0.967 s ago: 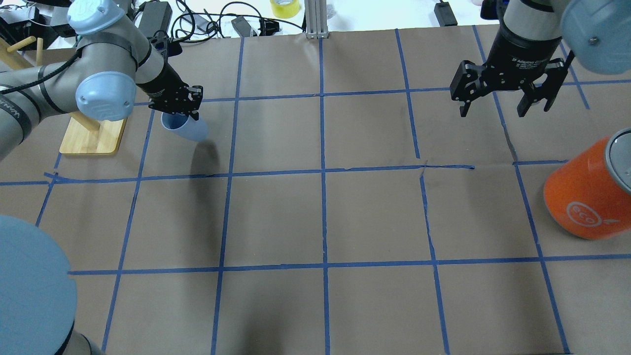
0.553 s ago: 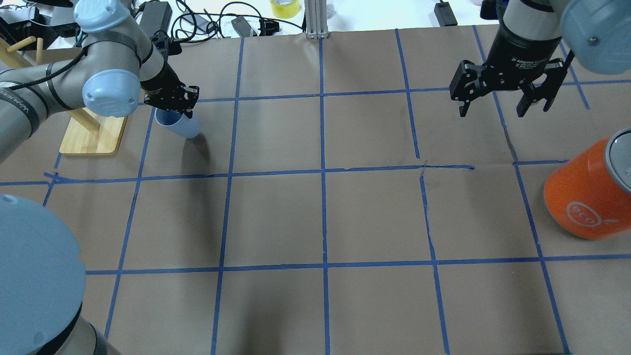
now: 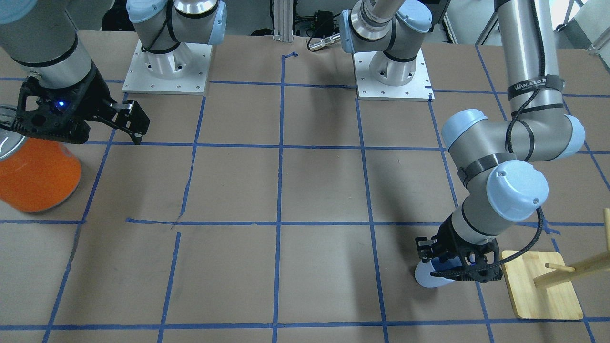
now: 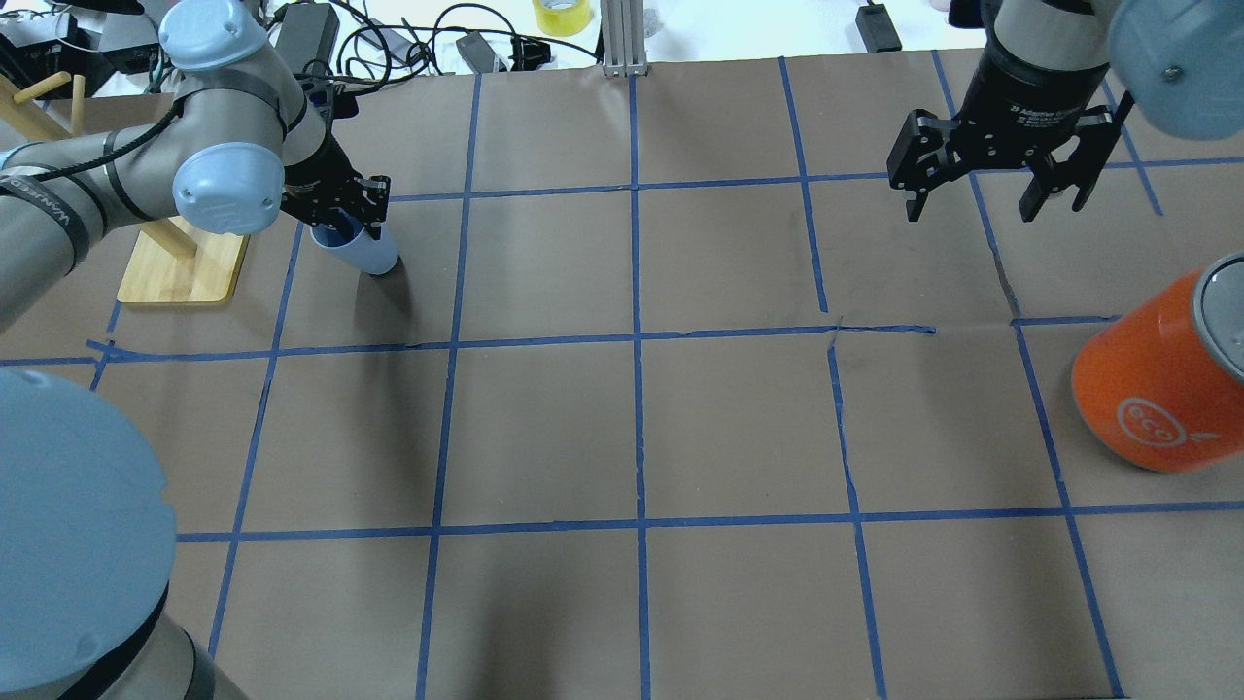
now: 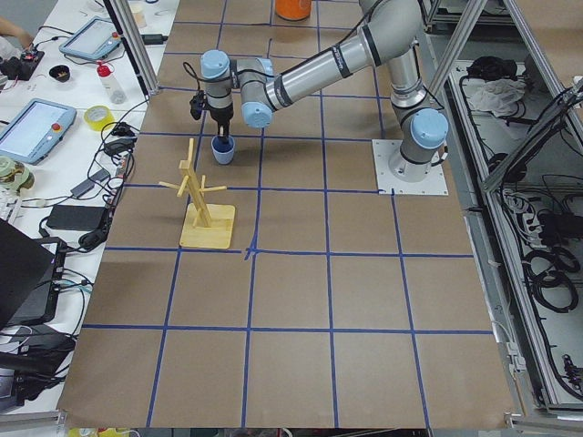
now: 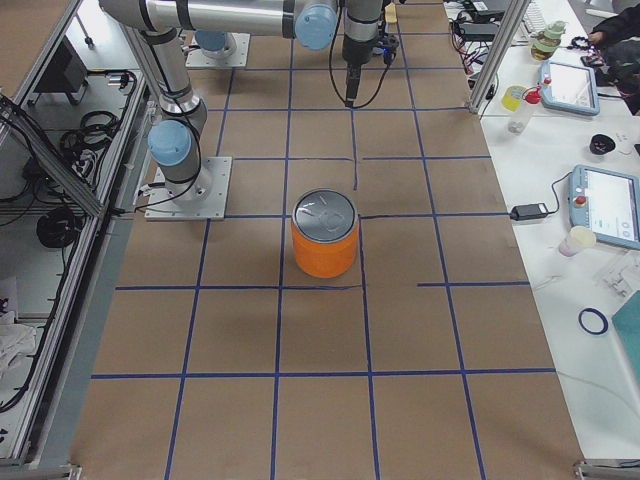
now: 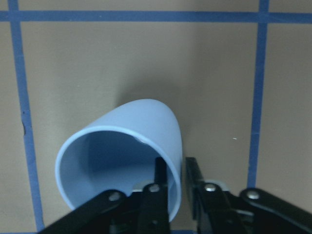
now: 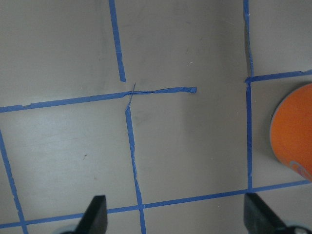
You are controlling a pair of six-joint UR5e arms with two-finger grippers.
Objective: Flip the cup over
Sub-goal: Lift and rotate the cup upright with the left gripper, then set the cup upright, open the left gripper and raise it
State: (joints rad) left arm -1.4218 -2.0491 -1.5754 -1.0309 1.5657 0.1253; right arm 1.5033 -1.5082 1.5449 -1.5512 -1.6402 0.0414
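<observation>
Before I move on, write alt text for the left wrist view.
A pale blue smooth tapered cup, tilted with its open mouth toward the camera, has its rim loose in the opening left gripper, one jaw inside and one outside. Brown paper with blue tape lines lies beneath.

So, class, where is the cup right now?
In the overhead view the cup is at far left, its rim loose in the opening left gripper, just right of the wooden rack.
</observation>
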